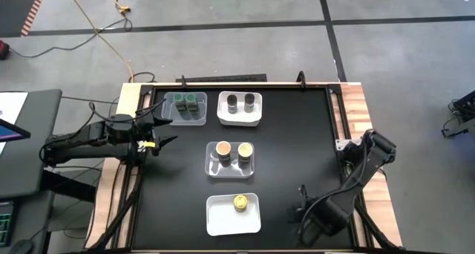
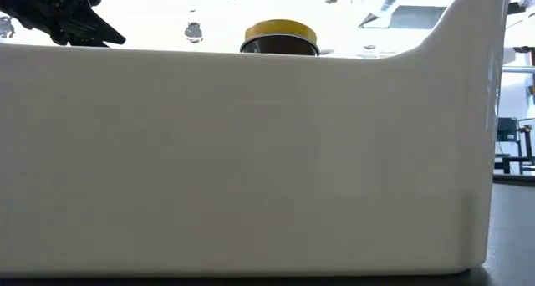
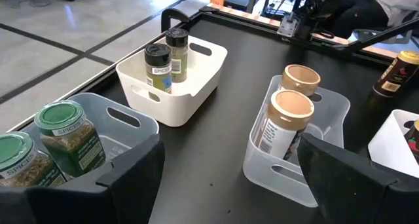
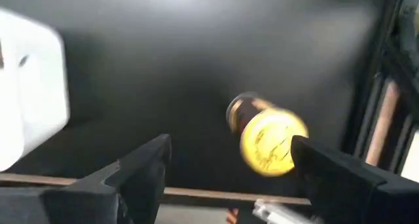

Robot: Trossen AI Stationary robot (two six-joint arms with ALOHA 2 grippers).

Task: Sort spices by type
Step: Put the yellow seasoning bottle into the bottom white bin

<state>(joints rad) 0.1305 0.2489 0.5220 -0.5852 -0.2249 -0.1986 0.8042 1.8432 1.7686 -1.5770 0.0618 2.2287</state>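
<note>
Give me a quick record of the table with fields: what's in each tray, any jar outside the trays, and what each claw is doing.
green-lid jars: both in the far clear tray
dark-lid jars: both in the far white tray
tan-lid jars: both in the middle clear tray
first yellow-lid jar: alone in the near white tray
second yellow-lid jar: outside the trays, ahead of the right claw
left claw: open, empty, beside the far clear tray
right claw: open, not gripping

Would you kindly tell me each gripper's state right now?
Left gripper: open, empty.
Right gripper: open, yellow-lidded jar ahead of fingers, ungripped.
</note>
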